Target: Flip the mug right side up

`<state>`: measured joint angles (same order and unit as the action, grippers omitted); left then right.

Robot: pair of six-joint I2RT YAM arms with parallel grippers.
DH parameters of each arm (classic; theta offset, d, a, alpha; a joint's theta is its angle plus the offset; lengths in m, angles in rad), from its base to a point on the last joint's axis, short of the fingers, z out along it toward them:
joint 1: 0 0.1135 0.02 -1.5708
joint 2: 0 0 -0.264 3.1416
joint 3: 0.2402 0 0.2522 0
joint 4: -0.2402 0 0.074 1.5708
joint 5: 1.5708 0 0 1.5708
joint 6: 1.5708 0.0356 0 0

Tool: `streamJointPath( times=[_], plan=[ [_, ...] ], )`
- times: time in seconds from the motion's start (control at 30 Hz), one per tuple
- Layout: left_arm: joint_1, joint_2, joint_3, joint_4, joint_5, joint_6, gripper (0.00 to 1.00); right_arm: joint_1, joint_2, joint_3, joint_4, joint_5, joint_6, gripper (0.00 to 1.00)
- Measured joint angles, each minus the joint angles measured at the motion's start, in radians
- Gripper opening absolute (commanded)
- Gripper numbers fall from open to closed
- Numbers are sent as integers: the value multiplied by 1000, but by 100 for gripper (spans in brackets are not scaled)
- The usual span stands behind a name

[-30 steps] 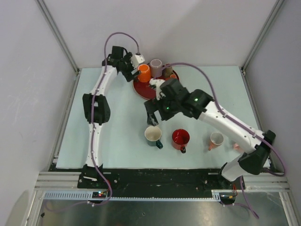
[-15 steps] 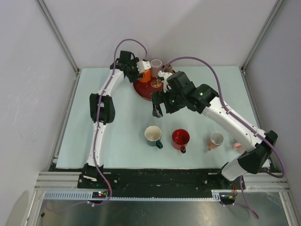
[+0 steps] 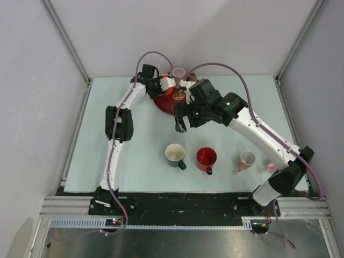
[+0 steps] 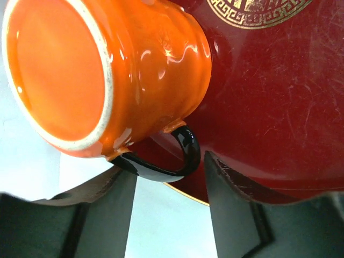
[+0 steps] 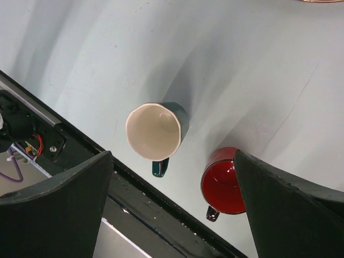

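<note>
The left fingers [image 4: 99, 212], parted, straddle the black handle [image 4: 180, 158] of the orange mug [image 4: 118, 70], base-up on the red plate [image 4: 279, 118] just ahead, likely to grip it for flipping. The right fingers [image 5: 54, 209], spread, hold nothing.

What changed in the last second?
The left tool lowered to the orange mug on the red plate. Its open jaws now straddle the handle, gripping nothing. The right tool, open, pulled back from over the teal mug toward the plate. The teal mug, red mug and pink mug stayed put.
</note>
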<state>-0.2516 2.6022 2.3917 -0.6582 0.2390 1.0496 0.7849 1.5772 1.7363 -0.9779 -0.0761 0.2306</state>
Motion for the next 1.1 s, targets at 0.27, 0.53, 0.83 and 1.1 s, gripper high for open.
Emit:
streamJointPath(
  times=[0.27,0.53,0.83,1.1],
  plan=[
    [-3,-1,7,3,3,-35,5,-2,0,0,-5,13,0,99],
    [-8,-32,-31,2,9,-171,0,-4,-3,-13,4,15,3,100],
    [13,-190,-195,-56,40,-502,0,-91,-50,-130,124,-59,39,99],
    [41,-418,-245,-61,217,-849,0,-269,-127,-374,500,-171,232,99]
  ],
)
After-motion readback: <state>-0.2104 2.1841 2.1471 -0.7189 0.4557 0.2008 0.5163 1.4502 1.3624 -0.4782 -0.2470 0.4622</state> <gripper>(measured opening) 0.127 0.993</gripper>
